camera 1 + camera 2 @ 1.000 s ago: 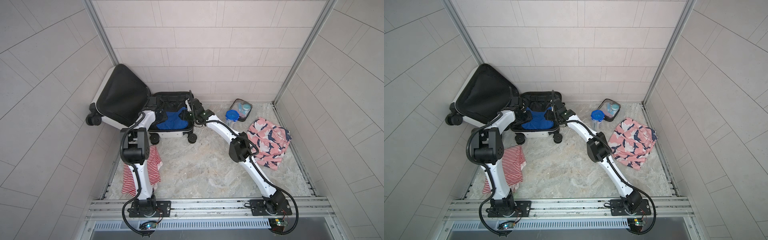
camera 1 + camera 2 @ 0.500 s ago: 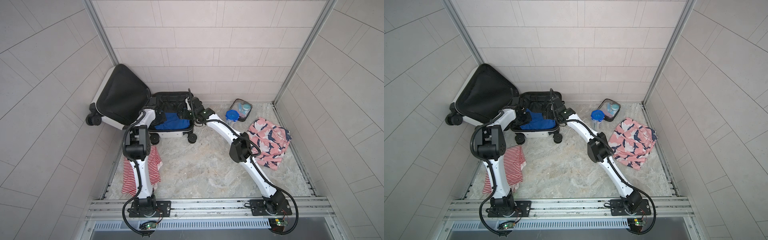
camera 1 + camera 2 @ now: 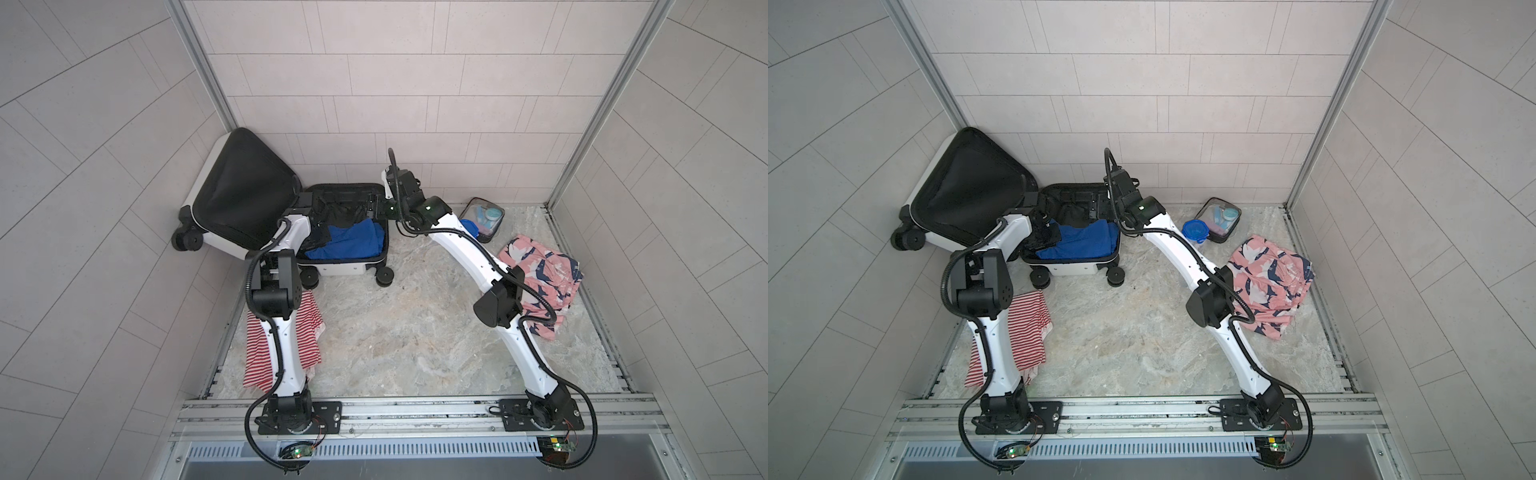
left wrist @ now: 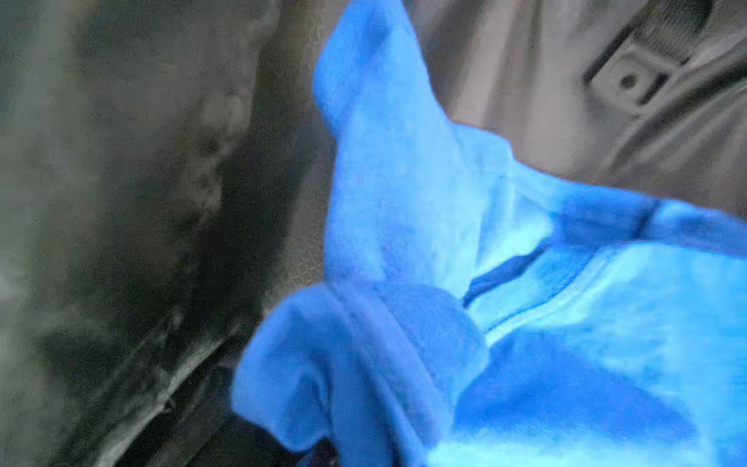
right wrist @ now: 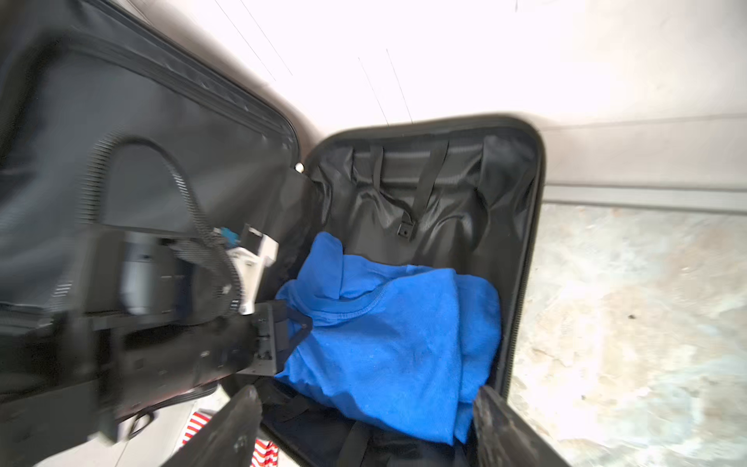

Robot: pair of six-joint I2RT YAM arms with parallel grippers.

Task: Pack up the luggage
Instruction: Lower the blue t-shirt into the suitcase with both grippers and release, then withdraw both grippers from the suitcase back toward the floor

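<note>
Luggage [image 3: 345, 270] open on bench [image 3: 395, 332], lid [image 3: 245, 195] raised leftward, blue shirt [image 3: 353, 245] inside; left pincer [image 5: 289, 327] low inside luggage at shirt, opening impossible to tell; right pincer [image 5: 366, 390] over luggage's right side, jaws spread wide, gripping nothing; pouch [image 3: 484, 218] on bench right of luggage.

No text, label, brand or number can be read in any view; the white shell of the luggage [image 3: 340, 269] shows no legible lettering in both top views; any print on the bottles inside the clear pouch [image 3: 484, 216], far right, is too small to make out.
</note>
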